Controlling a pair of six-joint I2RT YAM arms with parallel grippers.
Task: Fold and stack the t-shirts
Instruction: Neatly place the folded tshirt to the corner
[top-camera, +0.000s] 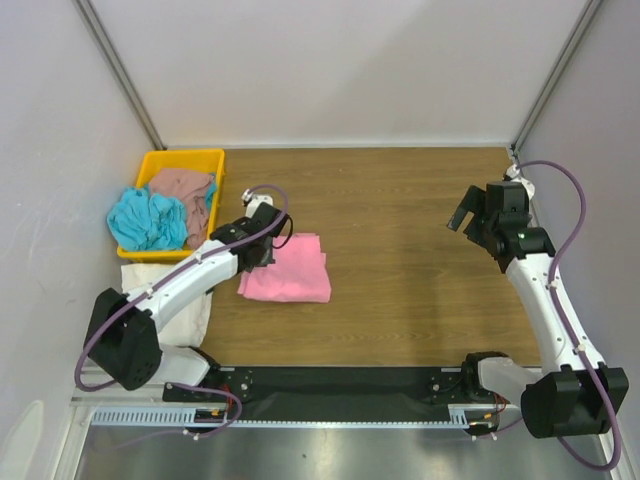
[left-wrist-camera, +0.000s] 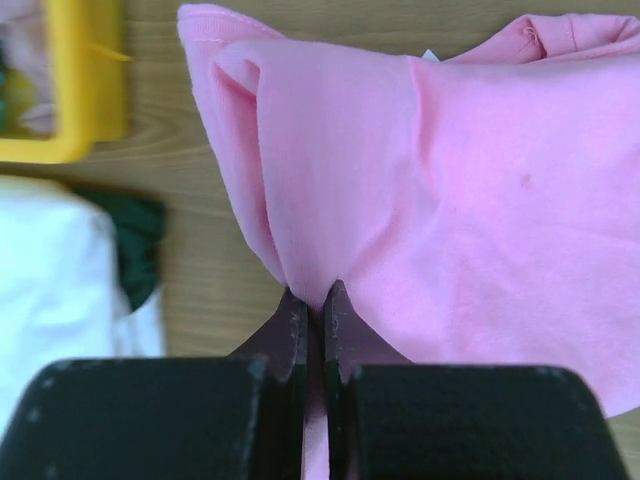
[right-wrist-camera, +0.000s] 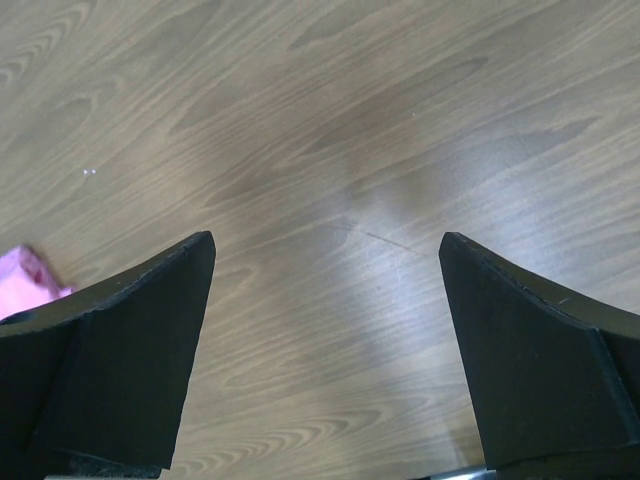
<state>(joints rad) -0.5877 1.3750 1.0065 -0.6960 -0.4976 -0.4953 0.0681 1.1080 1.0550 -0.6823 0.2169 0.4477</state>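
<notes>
Both arms reach forward, left gripper pinching the pink t-shirt, right gripper spread wide above the table

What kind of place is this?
Probably a robot lab booth: plain white walls box in a wooden table, with a left arm and right arm bolted at its edge.

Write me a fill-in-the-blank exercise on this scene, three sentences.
The left gripper grips the pink t-shirt with its jaws ____.
The right gripper holds nothing; its jaws stand ____.
The turquoise t-shirt lies in the ____ tray.
Missing words: shut; open; yellow.
</notes>
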